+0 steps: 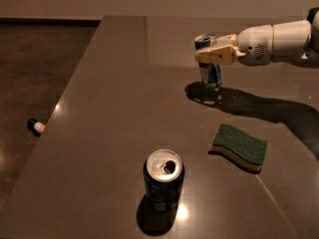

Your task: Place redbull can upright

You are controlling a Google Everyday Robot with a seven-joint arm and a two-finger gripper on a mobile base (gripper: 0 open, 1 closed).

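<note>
The redbull can [209, 72] is slim, blue and silver. It stands nearly upright at the middle right of the dark table [114, 108], its base at or just above the surface. My gripper [213, 56] reaches in from the right on a white arm and is shut on the can's upper half, its tan fingers [219, 55] across the can's side. The can's silver top shows above the fingers.
A wider dark navy can [163, 178] stands open-topped at the table's front middle. A green and yellow sponge [239, 146] lies to the right of it. A small dark and white object [36, 126] lies on the floor left of the table.
</note>
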